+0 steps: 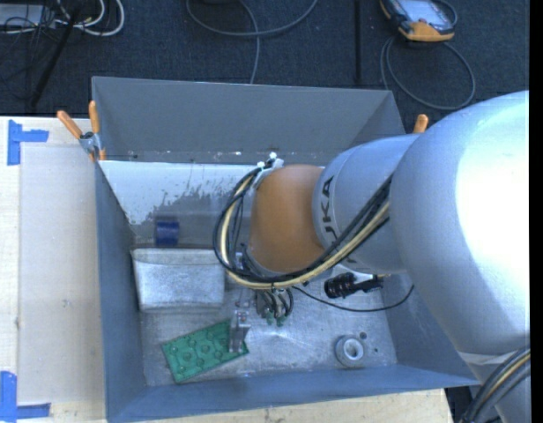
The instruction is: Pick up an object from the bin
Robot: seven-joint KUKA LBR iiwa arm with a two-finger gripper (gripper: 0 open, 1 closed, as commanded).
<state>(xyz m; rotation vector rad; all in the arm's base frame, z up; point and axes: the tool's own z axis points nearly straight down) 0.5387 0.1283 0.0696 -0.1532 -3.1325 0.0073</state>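
Where the flat green plastic plate (197, 352) with round dimples lies on the floor of the grey metal bin (120, 324), the gripper (239, 331) stands at that plate's right edge; whether it is clenched or released cannot be told. Right of the plate, well apart, lies a small grey metal ring (349, 350). Beyond the plate sits a pale grey rectangular block (176, 278), and farther beyond that a small blue cylinder (167, 230).

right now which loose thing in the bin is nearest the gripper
The flat green plate at the front left of the bin: the gripper sits at its right edge. The blue cylinder, grey ring and black piece lie apart from it.
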